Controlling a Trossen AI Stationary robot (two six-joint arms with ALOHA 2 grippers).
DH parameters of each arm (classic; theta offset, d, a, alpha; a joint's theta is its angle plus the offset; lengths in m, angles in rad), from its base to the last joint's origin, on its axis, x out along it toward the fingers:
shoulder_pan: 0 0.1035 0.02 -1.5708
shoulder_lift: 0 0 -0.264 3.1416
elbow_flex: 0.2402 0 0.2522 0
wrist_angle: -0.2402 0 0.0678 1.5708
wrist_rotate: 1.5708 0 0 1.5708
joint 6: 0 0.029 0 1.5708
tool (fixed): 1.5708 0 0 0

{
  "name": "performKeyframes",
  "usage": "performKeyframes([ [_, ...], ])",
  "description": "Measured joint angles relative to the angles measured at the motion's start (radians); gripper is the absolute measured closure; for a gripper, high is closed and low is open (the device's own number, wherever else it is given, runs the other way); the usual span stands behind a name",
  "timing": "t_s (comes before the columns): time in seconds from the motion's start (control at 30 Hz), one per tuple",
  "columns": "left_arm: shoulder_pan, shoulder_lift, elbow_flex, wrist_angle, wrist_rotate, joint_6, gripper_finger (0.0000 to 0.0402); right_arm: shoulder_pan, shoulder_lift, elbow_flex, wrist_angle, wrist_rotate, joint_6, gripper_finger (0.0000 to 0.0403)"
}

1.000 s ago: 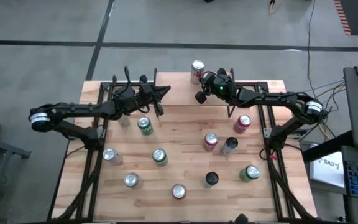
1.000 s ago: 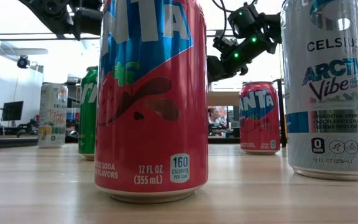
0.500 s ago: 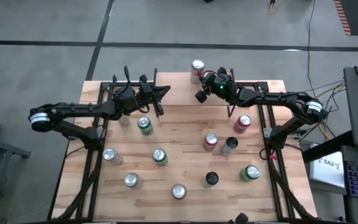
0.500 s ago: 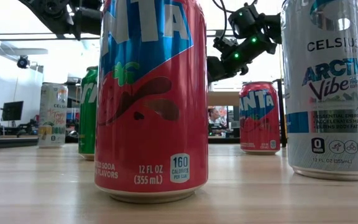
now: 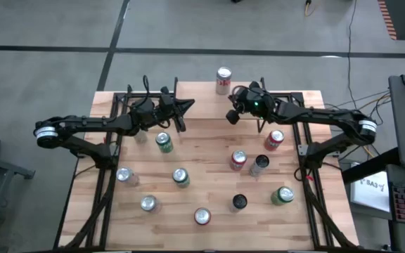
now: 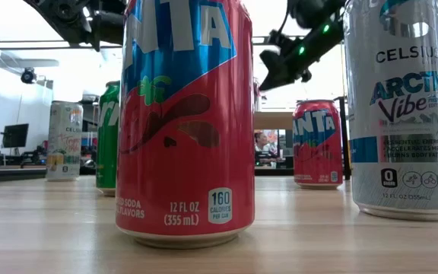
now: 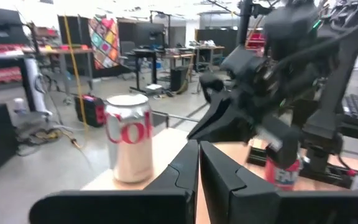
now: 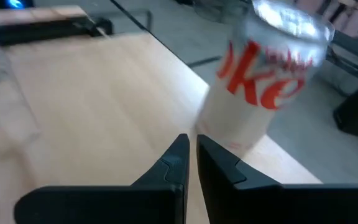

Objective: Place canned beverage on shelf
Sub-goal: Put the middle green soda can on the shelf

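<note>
A silver and red Diet Coke can (image 5: 223,79) stands upright on its base at the middle of the far edge, on a light wood board (image 8: 104,93); it also shows in the left wrist view (image 7: 128,144) and the right wrist view (image 8: 260,93). The shelf's light wood top (image 6: 274,120) shows behind the near cans in the low view. My right gripper (image 5: 233,112) is shut and empty, in the air a little to the near right of the can. My left gripper (image 5: 187,105) is shut and empty, in the air to the can's left.
Several upright cans stand on the butcher-block table: green ones (image 5: 164,143) (image 5: 181,177) (image 5: 282,195), red ones (image 5: 274,139) (image 5: 238,160) (image 5: 202,216), silver and dark ones (image 5: 124,175) (image 5: 239,202). A red Fanta can (image 6: 185,122) fills the low view's front.
My right gripper has drawn back from the Diet Coke can toward the table's near side and has risen a little, staying shut. The can stands where it was.
</note>
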Motion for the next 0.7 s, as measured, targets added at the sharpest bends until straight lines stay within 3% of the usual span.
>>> performKeyframes([
  [0.3, -0.096, 0.024, 0.0, 0.012, 0.001, -0.037, 0.0402, 0.161, -0.161, 0.0, -0.14, 0.001, 0.062, 0.0381],
  [0.7, -0.274, 0.023, 0.074, -0.034, 0.001, -0.013, 0.0402, 0.442, -0.258, 0.0, -0.236, 0.004, 0.134, 0.0381],
])
